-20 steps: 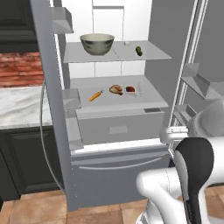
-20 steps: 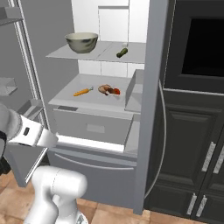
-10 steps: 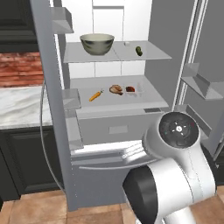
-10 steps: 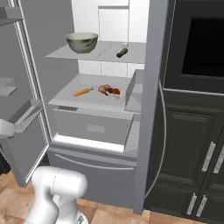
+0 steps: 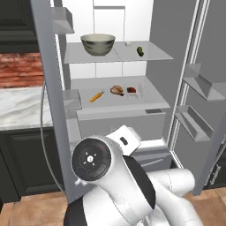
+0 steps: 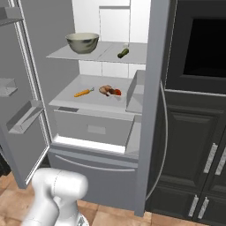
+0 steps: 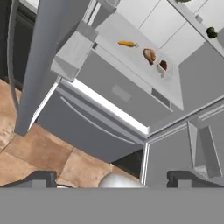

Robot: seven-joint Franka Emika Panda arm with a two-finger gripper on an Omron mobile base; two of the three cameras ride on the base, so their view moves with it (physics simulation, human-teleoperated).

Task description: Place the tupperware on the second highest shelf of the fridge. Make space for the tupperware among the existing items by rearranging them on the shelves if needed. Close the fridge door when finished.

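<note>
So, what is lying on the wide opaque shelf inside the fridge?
On the shelf lie a carrot, a brown meat piece and the tupperware. The tub's bottom contents are unclear.

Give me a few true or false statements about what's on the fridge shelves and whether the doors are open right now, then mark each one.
1. The grey-green bowl sits on the upper glass shelf. True.
2. The carrot lies on the same shelf as the bowl. False: it lies on the wide pale shelf below, left of the meat piece.
3. The pickle is on the upper shelf, to the right of the bowl. True.
4. Both fridge doors are shut. False: both stand open, showing the white interior.
5. The tupperware sits beside the meat piece on the pale shelf. True.
</note>
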